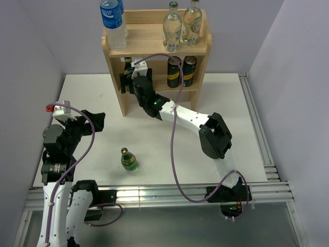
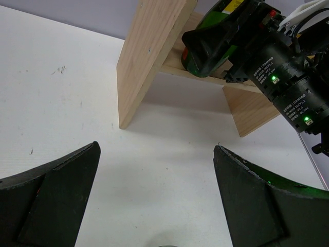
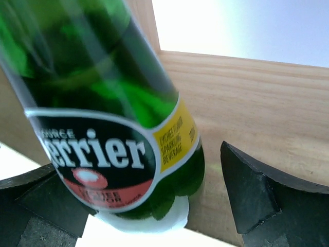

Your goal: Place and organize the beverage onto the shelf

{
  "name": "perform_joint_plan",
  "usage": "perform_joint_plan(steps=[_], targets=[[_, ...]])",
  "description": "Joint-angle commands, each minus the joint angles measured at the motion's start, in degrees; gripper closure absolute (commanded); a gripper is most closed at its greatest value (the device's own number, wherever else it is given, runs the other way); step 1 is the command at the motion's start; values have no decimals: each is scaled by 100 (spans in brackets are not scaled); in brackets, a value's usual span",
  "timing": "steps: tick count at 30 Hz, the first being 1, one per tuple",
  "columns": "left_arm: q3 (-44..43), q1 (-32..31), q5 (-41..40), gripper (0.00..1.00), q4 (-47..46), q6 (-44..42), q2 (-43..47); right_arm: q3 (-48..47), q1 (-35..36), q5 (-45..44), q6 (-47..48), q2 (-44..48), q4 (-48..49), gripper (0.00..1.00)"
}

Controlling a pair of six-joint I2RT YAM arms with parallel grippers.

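Observation:
The light wood shelf (image 1: 149, 38) stands at the table's far edge. Two clear glass bottles (image 1: 172, 23) stand on its top right. Two slim dark cans (image 1: 181, 71) stand on the lower tier's right. A green bottle (image 1: 128, 67) sits at the lower tier's left front edge, between the fingers of my right gripper (image 1: 127, 82). In the right wrist view the bottle (image 3: 103, 92) leans, with a gap to the right finger (image 3: 257, 195). A second green bottle (image 1: 129, 160) stands on the table. My left gripper (image 1: 95, 121) is open and empty, left of it.
A taller plastic water bottle (image 1: 114, 23) with a blue label stands on the shelf's top left. The left wrist view shows the shelf's side panel (image 2: 149, 56) ahead, with the right arm's wrist (image 2: 288, 77) beside it. Metal rails run along the table's right and near edges.

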State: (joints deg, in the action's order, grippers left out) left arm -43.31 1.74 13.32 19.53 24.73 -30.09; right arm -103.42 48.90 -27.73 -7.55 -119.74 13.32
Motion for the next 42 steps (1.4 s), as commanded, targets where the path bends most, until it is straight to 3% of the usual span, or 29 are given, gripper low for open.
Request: perform_joint_plan(steps=[1, 24, 42], targets=[[-28, 46, 118, 1, -265, -3, 73, 164, -39, 101, 201, 487, 144, 0], [-28, 72, 100, 1, -265, -3, 126, 629, 260, 154, 333, 1031, 329, 0], [-29, 107, 74, 1, -257, 5, 143, 2632, 1235, -725, -26, 2911, 488, 0]])
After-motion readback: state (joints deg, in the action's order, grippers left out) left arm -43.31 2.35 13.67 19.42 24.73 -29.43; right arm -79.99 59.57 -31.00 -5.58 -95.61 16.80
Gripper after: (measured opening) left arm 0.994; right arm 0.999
